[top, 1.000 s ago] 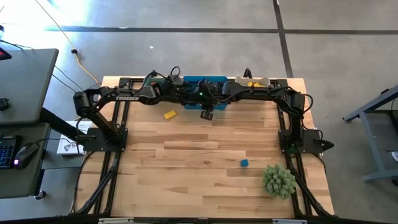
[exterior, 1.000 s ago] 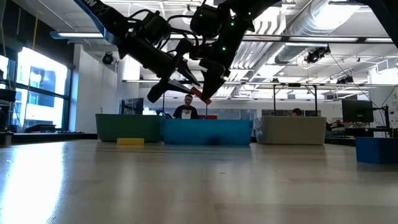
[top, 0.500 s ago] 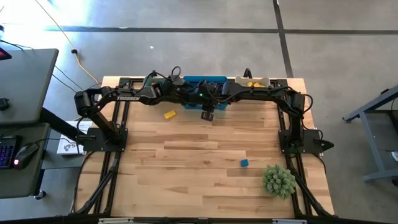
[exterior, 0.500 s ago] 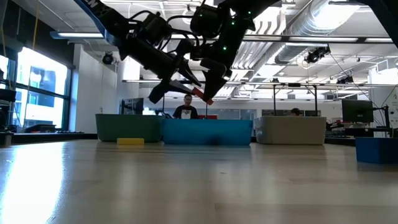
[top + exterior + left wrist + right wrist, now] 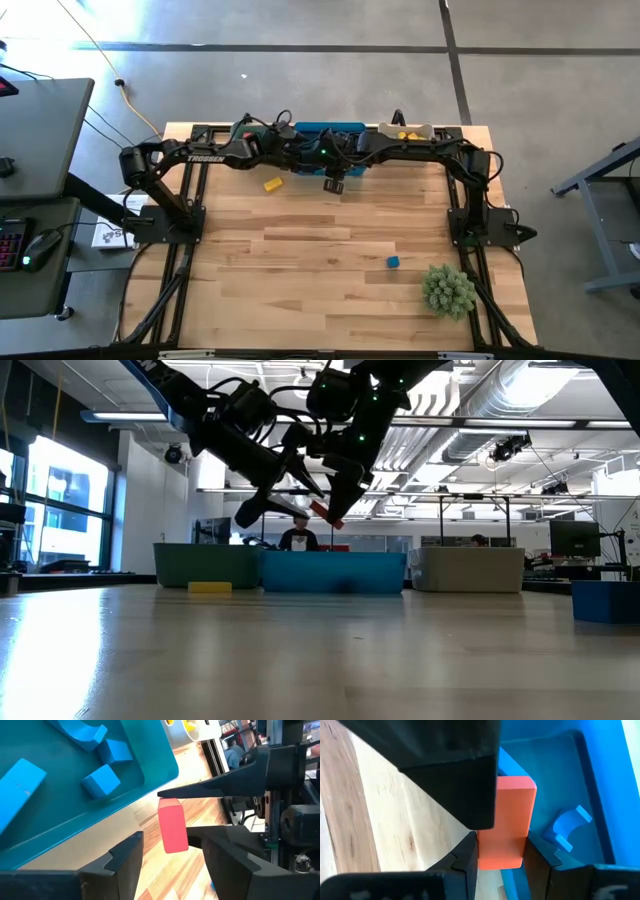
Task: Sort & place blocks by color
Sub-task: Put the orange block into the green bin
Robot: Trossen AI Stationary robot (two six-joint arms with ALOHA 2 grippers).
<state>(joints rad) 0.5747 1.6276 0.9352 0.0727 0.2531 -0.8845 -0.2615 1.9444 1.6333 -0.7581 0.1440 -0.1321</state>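
Both arms met at the far edge of the table, just in front of the blue bin (image 5: 330, 130). Right gripper (image 5: 335, 510) was clamped on a red block (image 5: 506, 822), held in the air above the table beside the bin's near wall — not yet binned. Left gripper (image 5: 170, 865) stood spread wide w/ nothing in it, fingers either side of that block, apparently set for a handover.

Progress, judging by layout: blue bin held several blue blocks (image 5: 100, 780); yellow pcs sat in the beige bin (image 5: 405, 131) to its right. Left over: yellow block (image 5: 272, 184) just in front-left of the blue bin, small blue block (image 5: 393, 262) well in front — plus the red one. Near done.
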